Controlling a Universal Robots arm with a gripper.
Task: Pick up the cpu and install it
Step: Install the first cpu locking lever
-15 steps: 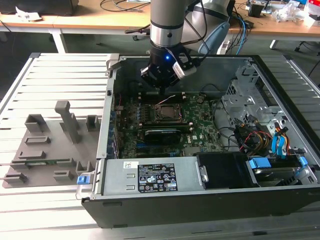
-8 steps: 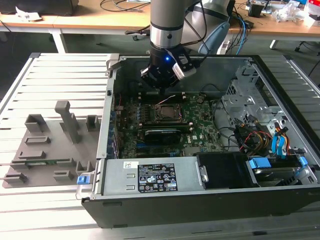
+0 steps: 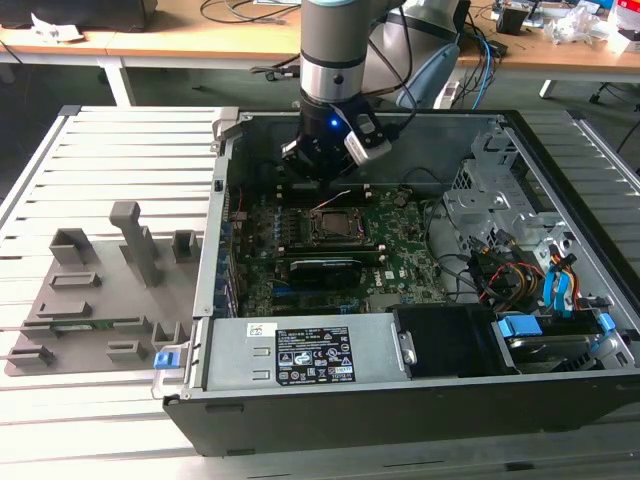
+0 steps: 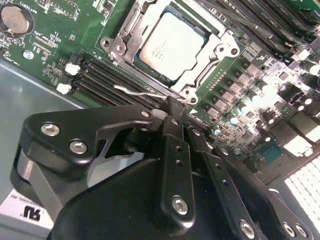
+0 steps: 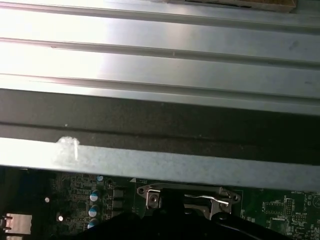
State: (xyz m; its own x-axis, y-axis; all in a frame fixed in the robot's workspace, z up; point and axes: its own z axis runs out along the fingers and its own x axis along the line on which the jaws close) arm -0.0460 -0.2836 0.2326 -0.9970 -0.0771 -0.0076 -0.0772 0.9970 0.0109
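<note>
Exterior view: one grey-and-silver robot arm [image 3: 335,50] reaches down from above into an open black desktop computer case [image 3: 420,400] lying on its side on a ribbed light-metal table [image 3: 110,150]. Black gripper [image 3: 322,160], with a blue light on the wrist, hangs just above the green motherboard [image 3: 400,250], near the case's far wall. Small flat square cpu with a silver-grey metal top [image 3: 331,224] sits in the black-framed socket [image 3: 331,238], a little nearer the camera than the gripper and apart from it. Grey moulded parts holder [image 3: 110,290] lies on the table at the exterior view's left of the case; silver power supply box with a label [image 3: 300,355] occupies the case's near edge. Second wrist view: the cpu [image 4: 172,45] lies flat inside the metal socket frame [image 4: 125,30], its pale plate uncovered; a thin wire socket lever [image 4: 137,91] runs beside the frame, and black memory slots [image 4: 107,82] lie alongside. Gripper [image 4: 172,117] shows its black fingers [image 4: 175,150] drawn together with nothing between them, the tips hanging just beside the socket's edge near the lever; contact with the lever cannot be told. First wrist view: ribbed table surface [image 5: 160,65], the case's wall [image 5: 160,125] and a strip of motherboard [image 5: 85,195].
</note>
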